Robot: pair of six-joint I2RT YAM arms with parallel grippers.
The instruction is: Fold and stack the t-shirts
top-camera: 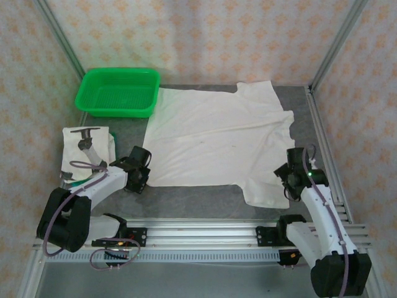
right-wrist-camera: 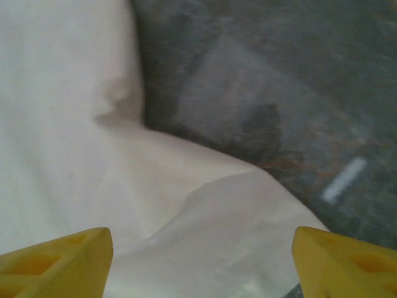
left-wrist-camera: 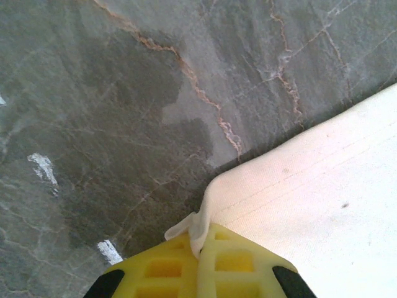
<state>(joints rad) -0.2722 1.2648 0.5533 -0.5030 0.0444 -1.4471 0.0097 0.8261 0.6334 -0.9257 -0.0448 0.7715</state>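
Bright, even light from above fills the top view, shadows soft. The left wrist view is sharp, its t-shirt (left-wrist-camera: 322, 205) nearly washed out (table (left-wrist-camera: 93, 93) glints too); the right wrist view is blurred.

Off-white t-shirt (top-camera: 217, 139), green mesh basket (top-camera: 118, 92), grey veined table (top-camera: 186, 197), beige floral-patterned walls (top-camera: 205, 37)

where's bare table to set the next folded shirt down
Bare table runs along the near side, between spread shirt and rail. A smaller patch lies far right, beside the frame. The left is crowded: basket, folded shirt, left gripper.
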